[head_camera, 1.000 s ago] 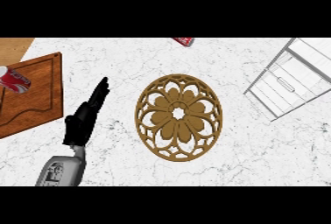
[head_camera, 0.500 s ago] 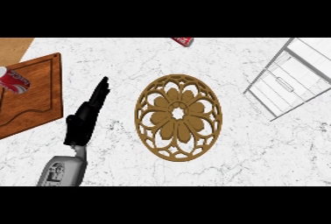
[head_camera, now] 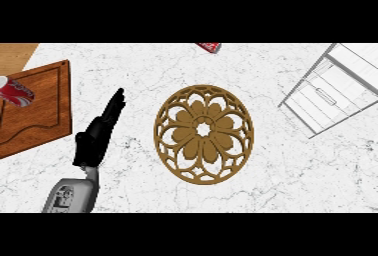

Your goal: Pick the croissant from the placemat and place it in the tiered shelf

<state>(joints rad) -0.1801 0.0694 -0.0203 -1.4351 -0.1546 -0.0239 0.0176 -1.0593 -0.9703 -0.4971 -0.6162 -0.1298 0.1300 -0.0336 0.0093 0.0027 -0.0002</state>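
step: I judged pre-grasp, nothing picked | left hand [head_camera: 94, 142] lower left, fingers straight, held nothing | croissant: I saw none on placemat [head_camera: 204, 134] at centre, nor elsewhere | tiered shelf [head_camera: 332, 95] upper right | right hand out of frame | next: locate croissant first

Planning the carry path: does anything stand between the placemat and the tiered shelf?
Nothing visible: only bare counter lies between the placemat and the tiered shelf. No croissant shows on the placemat. The left robot hand is open, left of the placemat.
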